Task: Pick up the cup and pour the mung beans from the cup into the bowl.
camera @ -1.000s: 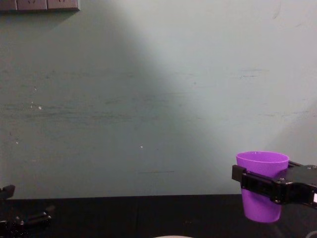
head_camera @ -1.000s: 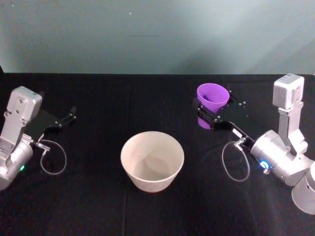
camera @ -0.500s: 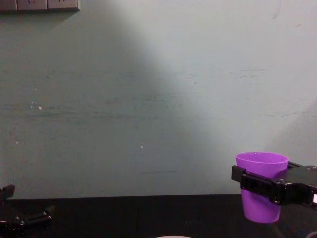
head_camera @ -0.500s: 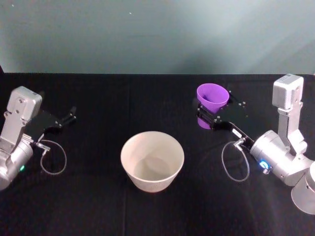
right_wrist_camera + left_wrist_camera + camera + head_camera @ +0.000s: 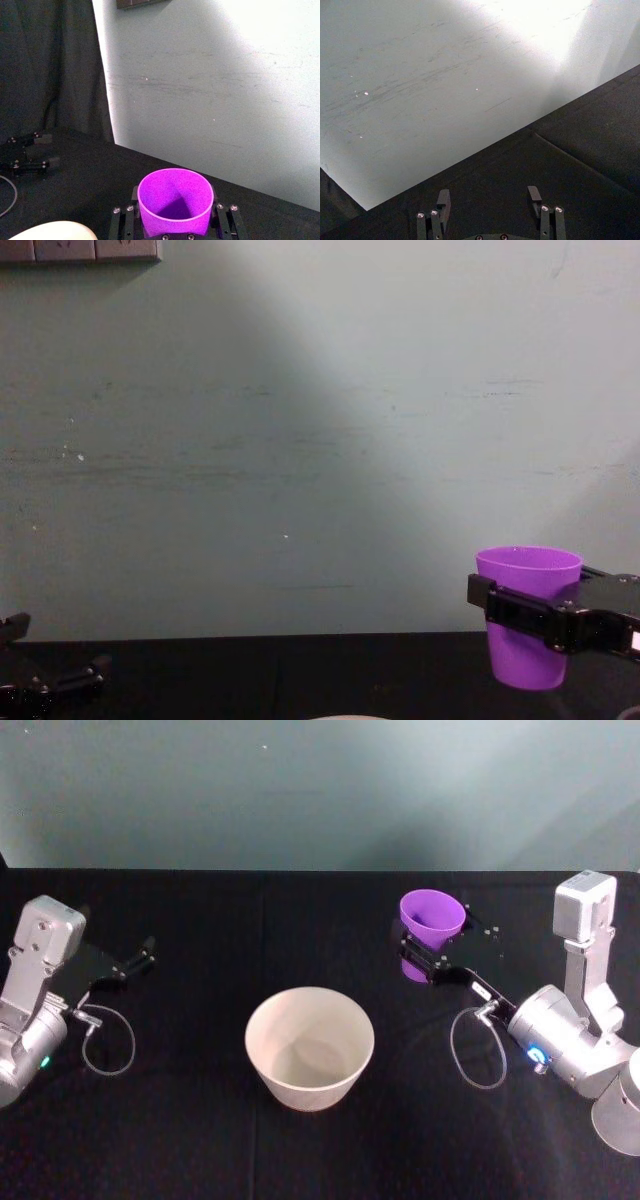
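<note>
One cup point(image 5: 432, 915), purple, is clamped in your right hand point(image 5: 433, 946), farther back than the bowl point(image 5: 252, 1038) and to its right, well apart from it. The cup stands upright, mouth up, long axis vertical. Bare black surface point(image 5: 200, 1140) lies open between cup and bowl and all round the bowl. Your left hand point(image 5: 147, 952) rests near the surface's left side, fingers spread, holding nothing.
</note>
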Action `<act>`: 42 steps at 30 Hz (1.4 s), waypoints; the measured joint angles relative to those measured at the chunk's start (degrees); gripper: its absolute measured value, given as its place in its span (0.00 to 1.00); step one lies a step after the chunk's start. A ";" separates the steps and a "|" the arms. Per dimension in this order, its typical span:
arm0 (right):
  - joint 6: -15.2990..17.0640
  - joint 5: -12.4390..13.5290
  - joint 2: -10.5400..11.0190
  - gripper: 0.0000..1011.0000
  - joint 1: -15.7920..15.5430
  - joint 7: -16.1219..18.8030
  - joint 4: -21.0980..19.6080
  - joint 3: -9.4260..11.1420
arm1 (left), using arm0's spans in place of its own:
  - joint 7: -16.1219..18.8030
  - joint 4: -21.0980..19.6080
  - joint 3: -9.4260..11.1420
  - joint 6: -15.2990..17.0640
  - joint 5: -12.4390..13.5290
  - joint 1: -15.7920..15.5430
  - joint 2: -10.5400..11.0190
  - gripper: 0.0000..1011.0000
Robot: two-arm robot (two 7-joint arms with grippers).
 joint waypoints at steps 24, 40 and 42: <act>0.01 -0.02 0.00 0.73 0.00 -0.07 0.00 0.00 | 0.00 0.00 0.00 0.00 0.00 0.00 0.00 0.99; 0.01 -0.02 0.00 0.73 0.00 -0.07 -0.01 0.00 | 0.00 0.00 0.00 0.00 0.00 0.00 0.00 0.99; 0.01 -0.01 0.00 0.73 0.00 -0.07 -0.01 0.00 | 0.00 0.00 0.00 0.00 0.00 0.00 0.00 0.99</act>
